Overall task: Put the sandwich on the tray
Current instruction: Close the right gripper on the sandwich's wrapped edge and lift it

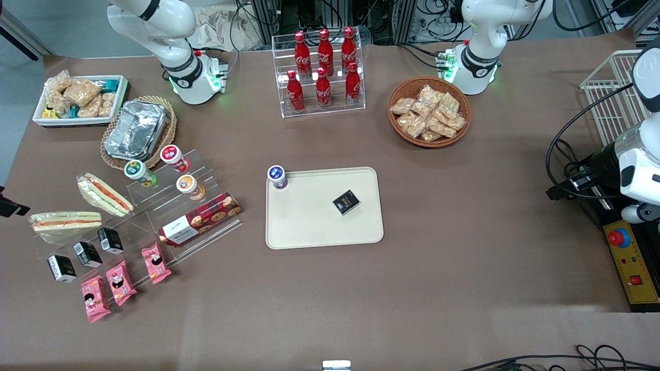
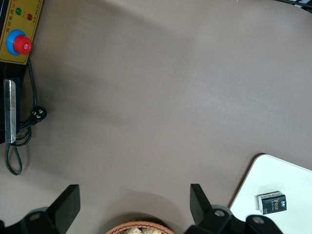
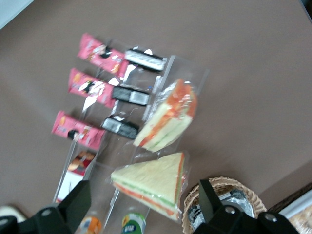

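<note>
Bench (image 1: pixel 464 268) carries the tray (image 1: pixel 304 226) centrally; the sandwich (image 1: pixel 66 221) lies well apart on a clear stand (image 1: pixel 142 203) toward the working arm's end. Approach judged in hand: end effector (image 3: pixel 145 191), spread and empty, hovers above the sandwich and must descend squarely onto it. Front view barely shows the end effector.

In the right wrist view, the gripper (image 3: pixel 145 187) hung over the sandwich (image 3: pixel 170 114) with its fingers spread, and the frame's edge cut off their bases. That view was smeared. The sandwich showed only a soft orange stripe, and the print on the pink packets (image 3: pixel 87 87) was unreadable. The wicker basket (image 3: pixel 189 214) was cropped, perhaps by half. In the front view, the working arm (image 1: pixel 154 31) ran off the upper edge, and the gripper was only partly seen, at the left edge.
</note>
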`<state>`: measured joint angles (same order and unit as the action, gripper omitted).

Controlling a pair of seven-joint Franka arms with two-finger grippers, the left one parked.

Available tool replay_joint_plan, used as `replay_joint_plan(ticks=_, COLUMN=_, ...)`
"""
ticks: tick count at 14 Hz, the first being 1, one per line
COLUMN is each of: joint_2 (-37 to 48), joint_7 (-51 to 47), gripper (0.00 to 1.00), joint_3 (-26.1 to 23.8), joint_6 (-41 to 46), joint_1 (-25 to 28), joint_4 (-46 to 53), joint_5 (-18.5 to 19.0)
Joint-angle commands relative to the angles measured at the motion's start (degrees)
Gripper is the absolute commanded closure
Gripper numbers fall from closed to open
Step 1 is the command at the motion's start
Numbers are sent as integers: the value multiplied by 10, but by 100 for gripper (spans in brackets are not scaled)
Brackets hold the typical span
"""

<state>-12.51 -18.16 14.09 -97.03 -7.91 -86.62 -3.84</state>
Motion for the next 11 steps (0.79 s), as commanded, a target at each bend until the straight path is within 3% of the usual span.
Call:
replay_joint_plan(ticks=1, joint_2=-28, joint_7=-67, gripper=1, joint_3=-1, joint_6=-8, joint_1=-17, joint_4=0, joint_5=-6)
replay_joint_plan(ticks=7, joint_2=-85, joint_7=-167, gripper=1, joint_3=-1, joint_6=-58, joint_1=-25, joint_4=0, joint_5=-13)
replay_joint_plan(ticks=11, joint_2=-103, joint_7=-188, gripper=1, joint_3=-1, joint_6=-81, joint_1=-45, joint_4=-14, joint_5=-42)
